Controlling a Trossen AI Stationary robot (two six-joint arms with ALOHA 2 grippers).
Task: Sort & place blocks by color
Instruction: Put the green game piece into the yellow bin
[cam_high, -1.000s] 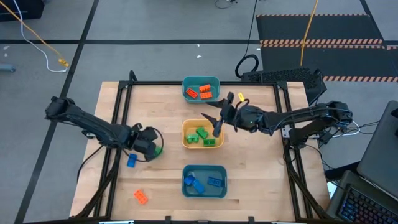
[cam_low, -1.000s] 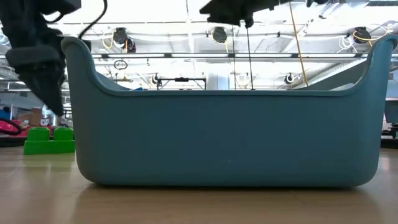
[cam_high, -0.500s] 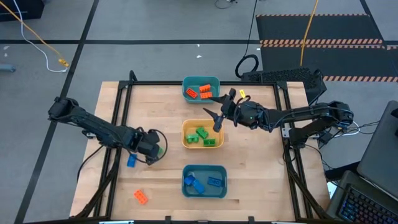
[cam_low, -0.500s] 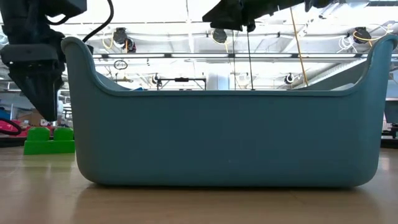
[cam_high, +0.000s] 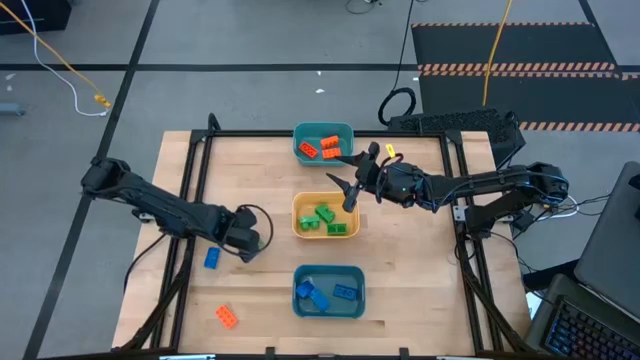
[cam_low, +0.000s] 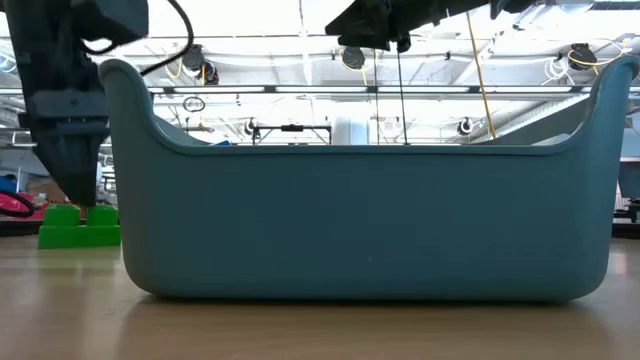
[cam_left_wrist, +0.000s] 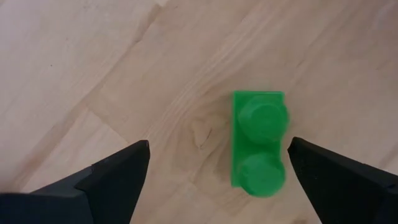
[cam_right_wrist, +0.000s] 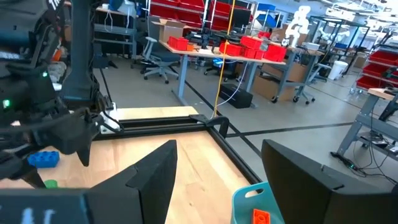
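Left pincer (cam_left_wrist: 211, 180) spread wide over one green block (cam_left_wrist: 259, 143) lying flat on the desk (cam_high: 260, 300), fingers either side, gripping nothing. Right pincer (cam_high: 352, 186) open, empty, above the yellow bin's (cam_high: 300, 228) rim. Counts: three orange blocks in far teal bin (cam_high: 300, 133), three green in yellow bin, three blue in near teal bin (cam_high: 328, 308). Loose on desk: one blue block (cam_high: 211, 259), one orange block (cam_high: 226, 316).

Robotics lab, workbenches (cam_right_wrist: 214, 53), red parts bins (cam_right_wrist: 264, 46), office chairs (cam_right_wrist: 155, 59)

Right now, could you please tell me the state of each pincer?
Left pincer: open, above a green block, holding nothing.
Right pincer: open, empty.
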